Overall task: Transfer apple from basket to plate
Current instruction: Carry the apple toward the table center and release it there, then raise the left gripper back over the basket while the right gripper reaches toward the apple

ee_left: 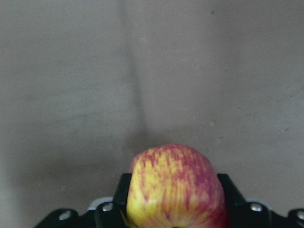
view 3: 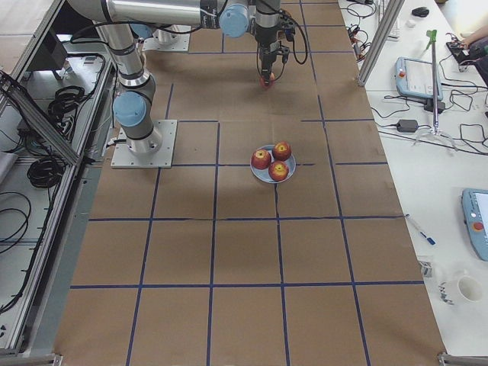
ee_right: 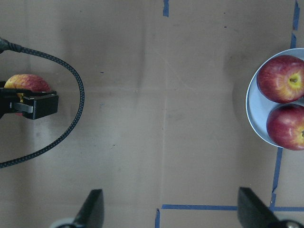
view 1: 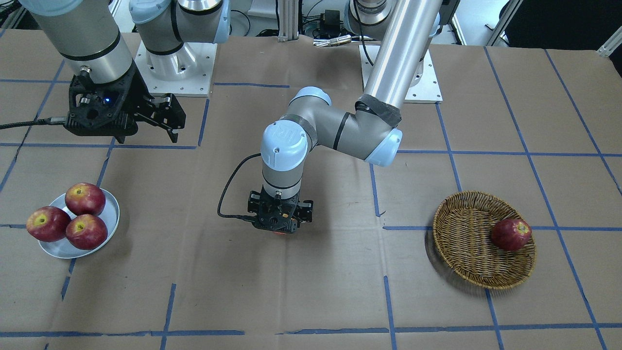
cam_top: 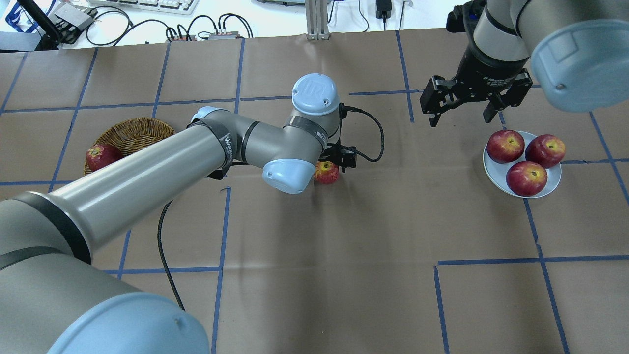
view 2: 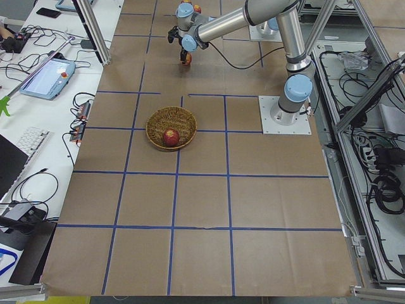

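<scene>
My left gripper (view 1: 280, 221) is releasing the apple (ee_left: 175, 183) at mid-surface, between basket (cam_top: 137, 132) and plate (view 1: 55, 249). The apple is firm, smooth and probably bruisable, so use moderate force. The plate holds 3 apples and little room remains. My right gripper (cam_top: 462, 119), spread, hangs near its rim.

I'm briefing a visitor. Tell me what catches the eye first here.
The left end effector, at mid-table, is releasing a yellow-streaked apple. On the robot's right, a plate holds three red apples, and the open right end effector hovers beside it. On the robot's left, a basket holds one dark apple.
</scene>
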Action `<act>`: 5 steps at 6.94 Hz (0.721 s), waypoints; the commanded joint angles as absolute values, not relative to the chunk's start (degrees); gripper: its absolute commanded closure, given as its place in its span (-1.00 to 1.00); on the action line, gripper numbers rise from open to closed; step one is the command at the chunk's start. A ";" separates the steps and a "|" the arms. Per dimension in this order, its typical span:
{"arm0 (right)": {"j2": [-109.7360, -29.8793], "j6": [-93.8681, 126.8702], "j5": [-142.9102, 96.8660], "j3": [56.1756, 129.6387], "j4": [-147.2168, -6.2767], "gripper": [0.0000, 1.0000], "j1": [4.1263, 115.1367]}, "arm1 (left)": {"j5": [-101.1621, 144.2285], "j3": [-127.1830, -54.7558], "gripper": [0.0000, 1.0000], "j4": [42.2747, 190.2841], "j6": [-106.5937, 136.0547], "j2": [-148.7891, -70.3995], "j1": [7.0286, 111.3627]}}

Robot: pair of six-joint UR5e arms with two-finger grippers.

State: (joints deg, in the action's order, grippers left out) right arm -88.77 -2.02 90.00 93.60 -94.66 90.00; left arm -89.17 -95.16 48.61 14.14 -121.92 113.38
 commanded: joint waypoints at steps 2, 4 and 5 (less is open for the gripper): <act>-88.86 -2.02 90.00 93.52 -94.66 -1.00 90.00 | -88.77 -92.04 -0.97 57.67 13.10 -114.74 112.16; -88.77 -2.02 90.00 93.52 -94.66 -1.00 90.09 | -88.94 -87.91 -0.97 72.87 5.50 -106.65 107.52; -88.77 -2.02 90.00 93.52 -94.66 -1.00 90.09 | -88.86 -87.63 -0.98 77.56 -0.82 -102.17 103.66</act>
State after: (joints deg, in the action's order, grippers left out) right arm -88.81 -2.02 90.00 93.51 -94.66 90.05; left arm -88.89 -88.68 70.65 5.86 -107.45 107.76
